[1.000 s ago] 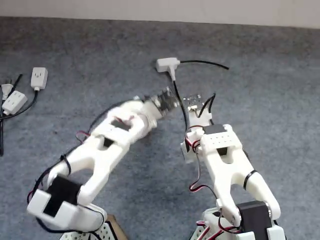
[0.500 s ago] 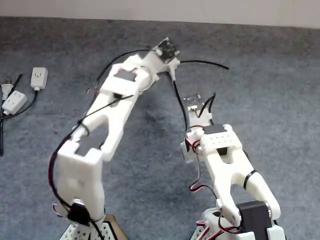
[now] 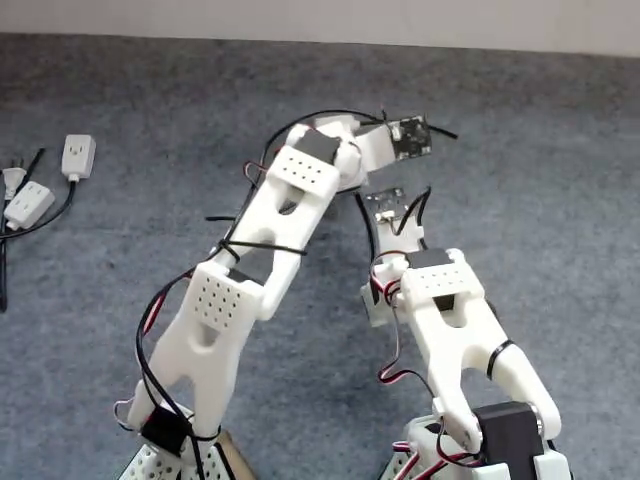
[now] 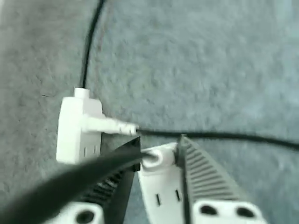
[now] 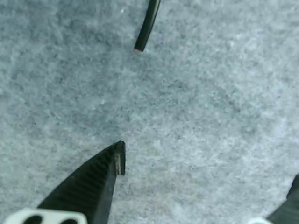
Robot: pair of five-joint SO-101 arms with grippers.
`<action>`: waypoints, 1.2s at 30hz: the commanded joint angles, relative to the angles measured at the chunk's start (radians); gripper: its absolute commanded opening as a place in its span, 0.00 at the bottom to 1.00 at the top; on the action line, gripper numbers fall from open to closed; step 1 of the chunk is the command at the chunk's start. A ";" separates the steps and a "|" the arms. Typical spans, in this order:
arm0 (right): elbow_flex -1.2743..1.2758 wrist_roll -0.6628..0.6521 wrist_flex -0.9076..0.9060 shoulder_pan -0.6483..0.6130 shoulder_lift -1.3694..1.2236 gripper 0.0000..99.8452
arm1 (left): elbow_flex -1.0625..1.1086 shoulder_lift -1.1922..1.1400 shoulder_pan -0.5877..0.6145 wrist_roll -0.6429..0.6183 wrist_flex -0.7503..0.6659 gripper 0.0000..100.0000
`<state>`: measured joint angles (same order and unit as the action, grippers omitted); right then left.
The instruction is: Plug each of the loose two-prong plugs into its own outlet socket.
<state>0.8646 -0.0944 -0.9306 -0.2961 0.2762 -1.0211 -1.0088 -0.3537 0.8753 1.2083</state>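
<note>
In the left wrist view my left gripper [image 4: 159, 145] is opening around a white socket piece [image 4: 161, 186] with two slots in its face. It is just beside a white T-shaped plug block [image 4: 77, 133] lying on the grey carpet, whose stem points at the socket piece. A black cable [image 4: 224, 136] runs off from that spot. In the high view the left arm [image 3: 300, 185] stretches to the far middle and covers the block. My right gripper [image 5: 205, 179] stands open low over bare carpet, with a cut black cable end [image 5: 141, 44] ahead of it.
At the far left edge lie white outlet pieces [image 3: 78, 155] [image 3: 28, 203] on black cords. The right arm [image 3: 450, 310] stands at the near right, close beside the left arm's forearm. A pale wall edge [image 3: 320, 20] bounds the carpet at the back.
The left arm has swung from the middle of the carpet out to the far side and rightward, now over the T-shaped block. The right arm has stayed still.
</note>
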 commanded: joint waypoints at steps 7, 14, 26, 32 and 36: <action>-0.012 -0.011 0.015 -0.010 0.015 0.49 | -0.435 -0.027 0.223 -0.081 0.192 0.27; -0.012 -0.011 0.007 -0.008 0.015 0.49 | -0.636 -0.035 0.576 -0.293 0.377 0.24; -0.232 -0.011 -0.338 -0.021 0.016 0.49 | -0.638 -0.031 0.881 -0.322 0.531 0.24; -0.257 -0.011 -0.354 -0.021 0.015 0.49 | -0.638 -0.036 0.883 -0.316 0.529 0.24; -0.251 -0.012 -0.354 -0.022 0.015 0.49 | -0.627 -0.039 0.883 -0.316 0.511 0.24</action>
<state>0.6529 -0.0959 -1.2743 -0.3115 0.2762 -1.6210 -1.0595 0.5240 0.5608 1.7331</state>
